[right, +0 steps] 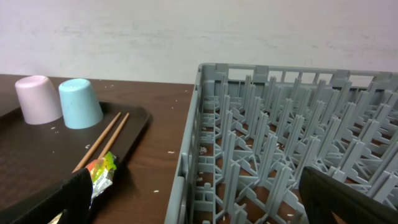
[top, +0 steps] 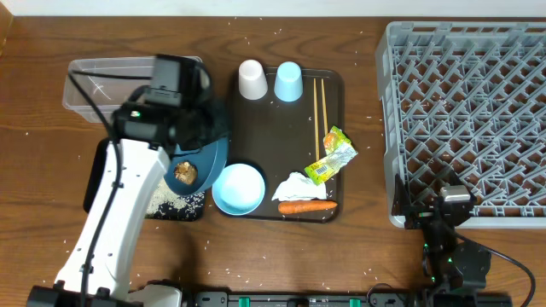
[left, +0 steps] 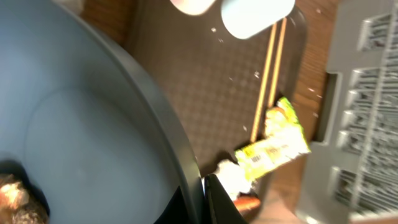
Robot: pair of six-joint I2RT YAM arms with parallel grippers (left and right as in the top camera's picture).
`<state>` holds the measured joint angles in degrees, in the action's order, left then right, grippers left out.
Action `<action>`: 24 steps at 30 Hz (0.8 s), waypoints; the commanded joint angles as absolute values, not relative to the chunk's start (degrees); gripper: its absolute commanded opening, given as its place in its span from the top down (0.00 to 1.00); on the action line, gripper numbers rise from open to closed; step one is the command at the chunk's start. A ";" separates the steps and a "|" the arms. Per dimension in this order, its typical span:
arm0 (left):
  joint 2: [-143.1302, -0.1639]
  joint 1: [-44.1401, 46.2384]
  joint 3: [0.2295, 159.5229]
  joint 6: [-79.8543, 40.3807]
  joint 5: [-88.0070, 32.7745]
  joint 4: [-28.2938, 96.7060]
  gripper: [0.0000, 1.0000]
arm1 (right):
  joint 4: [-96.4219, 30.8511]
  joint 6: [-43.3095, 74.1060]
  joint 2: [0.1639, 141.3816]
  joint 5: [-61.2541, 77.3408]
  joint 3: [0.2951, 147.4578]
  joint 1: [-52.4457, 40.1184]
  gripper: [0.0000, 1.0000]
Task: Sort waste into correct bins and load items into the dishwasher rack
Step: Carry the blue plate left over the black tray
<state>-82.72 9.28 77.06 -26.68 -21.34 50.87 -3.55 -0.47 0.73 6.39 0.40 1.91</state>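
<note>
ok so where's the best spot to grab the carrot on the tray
Grip the carrot across its middle, coming straight down from above. It lies flat and lengthwise along the near edge of the brown tray, so jaws set across its narrow width should fit. The tissue touches its far side, so stay toward the right half to avoid pinching it.

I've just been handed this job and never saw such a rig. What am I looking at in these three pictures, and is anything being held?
Two robot arms work at a table. One picture looks down from above; the other two come from cameras on each wrist. The left gripper is shut on the rim of the dark blue plate, tilted over the black tray with a brown food lump on it. The right gripper is open and empty by the grey rack. The brown serving tray holds two cups, chopsticks, wrapper, tissue, carrot and bowl.
</note>
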 commanded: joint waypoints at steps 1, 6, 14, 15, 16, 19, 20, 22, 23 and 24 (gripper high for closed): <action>-81.95 4.38 75.53 -22.44 -35.73 51.07 0.94 | -3.70 -0.49 0.60 6.24 0.32 1.06 0.01; -81.95 -2.63 72.95 -19.44 -46.65 51.20 0.94 | -3.70 -0.49 0.60 6.24 0.32 1.06 0.01; -81.95 -14.17 68.73 -12.38 -64.31 51.18 0.94 | -3.70 -0.49 0.60 6.24 0.32 1.06 0.01; -81.95 -15.44 68.27 -11.97 -65.73 51.20 0.94 | -3.70 -0.49 0.60 6.24 0.32 1.06 0.01; -81.97 -16.80 67.81 -11.66 -66.81 51.20 0.94 | -3.70 -0.49 0.60 6.24 0.32 1.06 0.01; -81.97 -20.64 66.81 -9.50 -71.22 51.22 0.94 | -3.70 -0.49 0.60 6.24 0.32 1.06 0.01; -81.95 -22.06 66.48 -8.58 -73.30 51.35 0.94 | -3.70 -0.49 0.60 6.24 0.32 1.06 0.01; -81.95 -24.80 65.93 -7.25 -76.82 51.66 0.94 | -3.70 -0.49 0.60 6.24 0.32 1.06 0.01; -81.97 -25.89 65.69 -7.03 -77.80 51.68 0.94 | -3.70 -0.49 0.60 6.24 0.32 1.06 0.01; -81.95 -27.33 65.32 -7.05 -78.28 51.70 0.94 | -3.70 -0.49 0.60 6.24 0.32 1.06 0.01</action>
